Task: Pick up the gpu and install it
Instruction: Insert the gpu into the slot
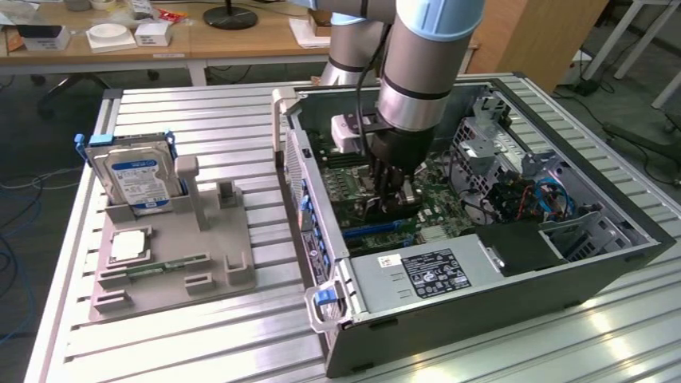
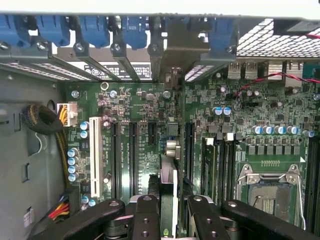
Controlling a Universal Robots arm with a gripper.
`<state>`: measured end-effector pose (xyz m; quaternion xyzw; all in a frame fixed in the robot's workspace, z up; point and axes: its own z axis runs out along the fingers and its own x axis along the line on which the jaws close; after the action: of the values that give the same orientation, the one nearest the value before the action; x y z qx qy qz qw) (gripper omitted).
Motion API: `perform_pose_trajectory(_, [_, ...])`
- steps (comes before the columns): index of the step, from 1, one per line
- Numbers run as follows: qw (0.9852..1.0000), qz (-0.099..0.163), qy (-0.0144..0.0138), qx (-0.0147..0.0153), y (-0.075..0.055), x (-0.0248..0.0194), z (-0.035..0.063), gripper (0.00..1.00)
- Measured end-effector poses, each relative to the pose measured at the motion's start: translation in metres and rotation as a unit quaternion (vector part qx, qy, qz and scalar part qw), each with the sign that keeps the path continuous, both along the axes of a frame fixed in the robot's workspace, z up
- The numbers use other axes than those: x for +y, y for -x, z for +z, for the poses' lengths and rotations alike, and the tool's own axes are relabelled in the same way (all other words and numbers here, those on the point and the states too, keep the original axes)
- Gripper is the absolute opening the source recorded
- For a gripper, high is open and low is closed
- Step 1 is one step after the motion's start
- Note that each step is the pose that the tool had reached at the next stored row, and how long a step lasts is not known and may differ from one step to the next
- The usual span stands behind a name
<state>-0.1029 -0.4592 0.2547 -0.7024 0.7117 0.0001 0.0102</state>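
My gripper (image 1: pixel 390 199) is down inside the open computer case (image 1: pixel 596 275), over the green motherboard (image 2: pixel 140 105). It is shut on the gpu (image 2: pixel 168 185), which I see edge-on in the wrist view as a thin card running from between the black fingers (image 2: pixel 145 217) toward the rear bracket openings (image 2: pixel 172 60). The card stands upright among the dark expansion slots (image 2: pixel 132 150). In the exterior view the gpu (image 1: pixel 384 211) shows as a dark piece just under the fingers, low over the board. Whether it touches a slot I cannot tell.
A grey fixture (image 1: pixel 213 239) at the exterior view's left holds a blue-labelled hard drive (image 1: pixel 139 171) and a narrow memory stick (image 1: pixel 165 266). In the case are the power supply (image 1: pixel 426 275), a CPU socket (image 2: pixel 270 185), a white slot (image 2: pixel 94 150) and cables (image 1: pixel 543 195).
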Motion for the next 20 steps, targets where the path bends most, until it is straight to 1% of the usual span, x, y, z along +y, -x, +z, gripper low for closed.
perform_pose_trajectory(20, [1.0, 0.0, 0.0, 0.0, 0.001, -0.0002, -0.0116, 0.26])
